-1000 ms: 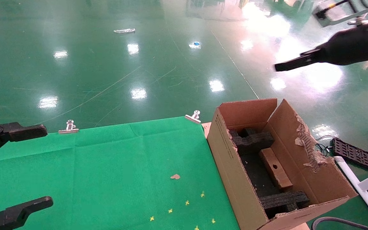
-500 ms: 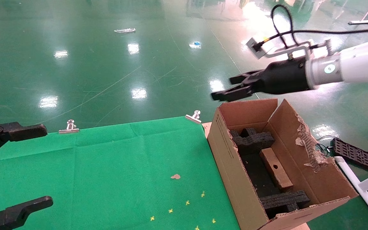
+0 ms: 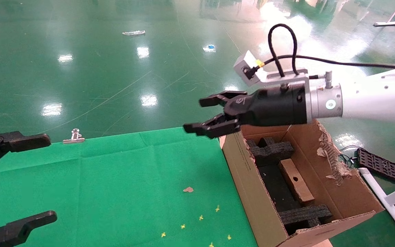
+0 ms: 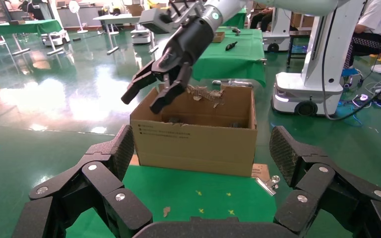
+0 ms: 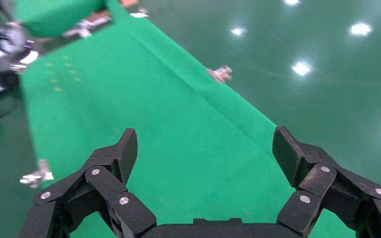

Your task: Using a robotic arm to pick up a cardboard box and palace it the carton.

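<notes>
The white tubular robotic arm (image 3: pixel 372 99) reaches over the corrugated carton (image 3: pixel 249 185) – its right gripper (image 3: pixel 206 115), black linked fingers spread apart, empty above the green cloth (image 3: pixel 115 178). The slim cardboard box (image 3: pixel 295 180) lies inside, apparently between black foam blocks (image 3: pixel 273 149). The left gripper (image 3: pixel 19 178) hangs parked, jaws wide – at the cloth's left edge

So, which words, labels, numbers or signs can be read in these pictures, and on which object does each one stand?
No text can be read with certainty.
Side of the carton: small black printed marks near its upper corner, too small to read.
Side of the carton in the head view: a line of print along the wall, too small to read.
Right gripper body: a pale logo mark, not legible.
Cardboard box: no print visible.
</notes>
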Available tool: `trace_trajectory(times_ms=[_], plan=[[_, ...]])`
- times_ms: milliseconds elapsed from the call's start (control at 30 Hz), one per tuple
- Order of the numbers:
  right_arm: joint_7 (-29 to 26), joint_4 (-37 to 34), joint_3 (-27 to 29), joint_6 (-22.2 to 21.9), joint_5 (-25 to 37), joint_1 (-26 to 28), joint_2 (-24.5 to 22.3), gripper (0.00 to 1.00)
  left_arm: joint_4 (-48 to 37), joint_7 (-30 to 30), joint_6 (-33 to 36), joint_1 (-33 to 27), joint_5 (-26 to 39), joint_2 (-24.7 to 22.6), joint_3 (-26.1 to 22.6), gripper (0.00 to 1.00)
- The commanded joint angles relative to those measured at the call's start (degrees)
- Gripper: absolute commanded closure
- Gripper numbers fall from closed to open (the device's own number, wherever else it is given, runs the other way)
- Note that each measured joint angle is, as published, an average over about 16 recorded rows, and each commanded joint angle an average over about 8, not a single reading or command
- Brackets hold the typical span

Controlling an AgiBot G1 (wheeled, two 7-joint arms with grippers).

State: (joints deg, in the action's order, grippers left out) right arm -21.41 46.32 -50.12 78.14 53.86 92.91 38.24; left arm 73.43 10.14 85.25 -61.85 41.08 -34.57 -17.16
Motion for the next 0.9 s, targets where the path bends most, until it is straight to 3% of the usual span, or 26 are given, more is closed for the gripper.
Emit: trace_trajectory(times_ms=[33,900], plan=[[0.8,2.0,2.5,0.6,-0.9,-2.3,-0.2,0.0,0.0,0.0,0.0,0.0,0.0,0.0,0.0,0.0],[10.6,27.3,34.2,7.6,-12.0,-31.5,-3.2,0.0,0.0,0.0,0.0,0.0,-0.1,0.0,-0.1,0.0]])
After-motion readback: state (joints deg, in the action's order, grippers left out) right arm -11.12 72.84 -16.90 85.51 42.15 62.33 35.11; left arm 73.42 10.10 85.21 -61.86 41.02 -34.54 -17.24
